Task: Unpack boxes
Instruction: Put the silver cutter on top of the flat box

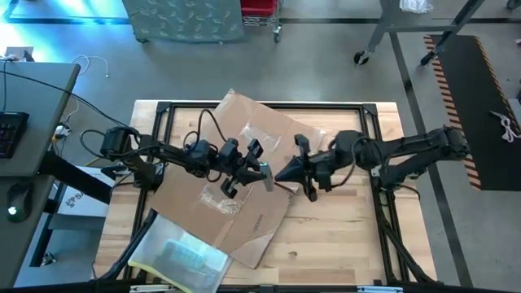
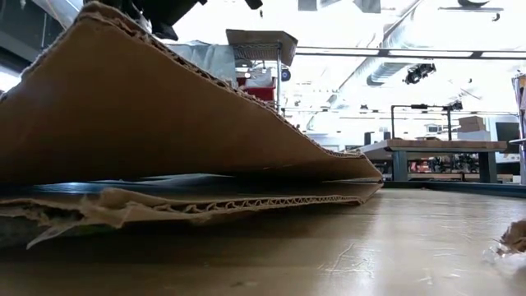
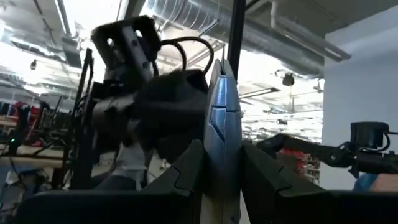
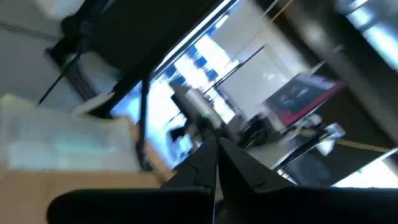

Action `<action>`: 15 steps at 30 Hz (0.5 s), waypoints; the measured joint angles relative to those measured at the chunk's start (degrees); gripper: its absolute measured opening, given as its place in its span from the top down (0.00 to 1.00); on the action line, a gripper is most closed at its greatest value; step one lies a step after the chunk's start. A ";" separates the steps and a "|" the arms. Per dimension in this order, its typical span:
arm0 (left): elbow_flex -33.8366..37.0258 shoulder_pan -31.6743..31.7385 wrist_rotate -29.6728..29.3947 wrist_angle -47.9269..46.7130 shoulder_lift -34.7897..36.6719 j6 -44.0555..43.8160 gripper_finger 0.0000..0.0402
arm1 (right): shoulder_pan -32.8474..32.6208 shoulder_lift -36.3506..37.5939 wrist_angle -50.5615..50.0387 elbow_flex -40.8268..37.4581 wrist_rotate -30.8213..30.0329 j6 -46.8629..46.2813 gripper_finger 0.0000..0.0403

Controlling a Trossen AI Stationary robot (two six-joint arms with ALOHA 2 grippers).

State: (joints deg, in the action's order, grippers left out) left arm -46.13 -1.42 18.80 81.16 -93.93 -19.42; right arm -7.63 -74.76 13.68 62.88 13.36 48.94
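- The cardboard carton [image 1: 236, 171] lies flattened in the middle of the wooden table [image 1: 342, 244], one flap lifted off the layer beneath, as the low view shows.
- The left gripper [image 1: 262, 175] hangs over the carton's centre, pinching a flat silvery tool [image 3: 222, 124], seemingly a blade, between its fingers; the tool stands edge-on, probably so it can be passed across or used on the tape.
- The right gripper [image 1: 281, 174] sits just beside the left one, above the carton's right-hand part, fingers pressed together to a point; whether they have caught anything I cannot tell.
- Crinkly clear film [image 1: 220, 199] lies on the carton just below the left gripper.
- A clear sleeve with a yellow edge [image 1: 183, 259] rests beside the carton's near-left corner, already out of the way.
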 joint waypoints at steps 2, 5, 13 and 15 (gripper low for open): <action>-0.17 -0.12 0.04 0.29 0.12 0.16 0.85 | 0.67 -1.70 -1.23 1.65 0.46 0.23 1.00; -0.19 -0.16 0.08 0.47 0.11 0.09 0.85 | 1.47 -3.06 -1.21 2.35 1.42 1.06 1.00; -0.08 -0.64 2.55 1.06 0.07 0.88 0.85 | 2.18 -4.72 0.07 2.81 3.16 0.58 1.00; -0.08 -0.62 2.44 1.15 0.04 0.83 0.85 | 2.24 -4.40 0.86 2.72 3.35 0.07 1.00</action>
State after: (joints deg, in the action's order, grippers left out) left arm -46.22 -2.04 21.24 82.31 -93.89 -18.59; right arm -5.39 -79.15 14.54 65.60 16.71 49.02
